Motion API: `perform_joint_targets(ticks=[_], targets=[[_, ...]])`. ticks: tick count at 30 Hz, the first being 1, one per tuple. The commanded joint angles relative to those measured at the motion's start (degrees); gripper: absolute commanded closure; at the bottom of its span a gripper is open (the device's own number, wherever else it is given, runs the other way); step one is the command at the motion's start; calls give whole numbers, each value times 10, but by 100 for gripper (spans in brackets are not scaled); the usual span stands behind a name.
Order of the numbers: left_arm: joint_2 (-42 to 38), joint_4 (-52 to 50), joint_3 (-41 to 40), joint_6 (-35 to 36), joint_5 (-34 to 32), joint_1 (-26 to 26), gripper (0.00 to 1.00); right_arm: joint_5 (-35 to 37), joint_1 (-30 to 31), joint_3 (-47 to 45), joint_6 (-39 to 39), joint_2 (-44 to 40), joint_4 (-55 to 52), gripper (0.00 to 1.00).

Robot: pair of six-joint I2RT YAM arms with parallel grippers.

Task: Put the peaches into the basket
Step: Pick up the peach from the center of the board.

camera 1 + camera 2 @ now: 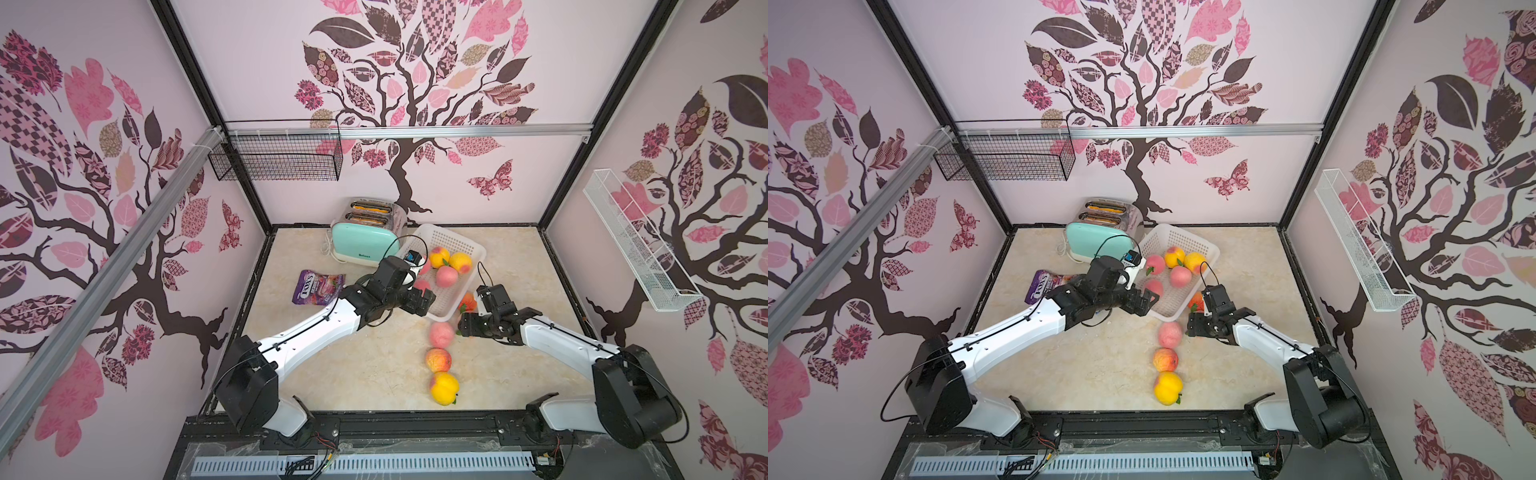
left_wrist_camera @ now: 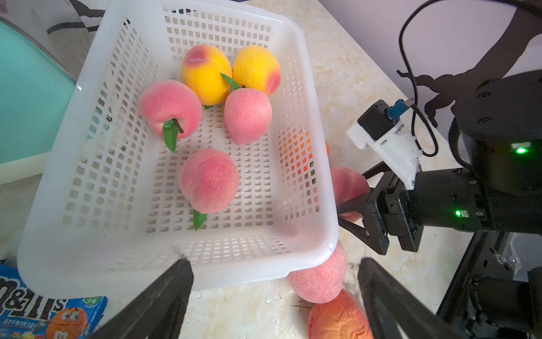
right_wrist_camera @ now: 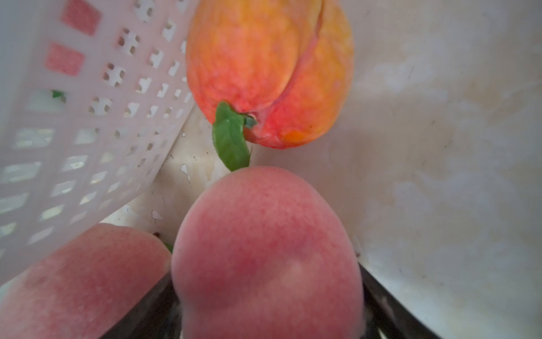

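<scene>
The right end effector is closing on a pink peach low on the worktop, just outside the basket holding five peaches. Best lift straight up past the rim before crossing over. The left end effector hangs wide open, empty, at the basket's near edge. Both top views hide the targeted peach; both wrist views show it.

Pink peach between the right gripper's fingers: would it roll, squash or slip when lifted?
The pink peach looks round, so it would probably roll if let go on the flat table. Its matte, fuzzy-looking skin should resist slipping between the fingers. The speckled surface seems foam-like, so it is likely light and slightly squashy.
</scene>
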Motion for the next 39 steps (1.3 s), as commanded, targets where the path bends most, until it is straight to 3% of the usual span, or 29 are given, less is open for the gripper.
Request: perform_joint_targets(ticks=[1,13,22,27,39], targets=[[4,4,4,-5,7,0,7,3,-4,14,1,-25,4,22],[-16,-16,2,-16,7,-6,7,-5,-4,-1,12,-103,-35,25],[-36,-25,-11,-39,7,-19,7,-20,2,-31,38,-216,-83,26],[-69,-46,-24,-45,-33,-62,7,2,36,-30,58,-273,-113,26],[-145,-96,-47,-73,-120,-150,7,43,99,28,69,-311,-176,26]])
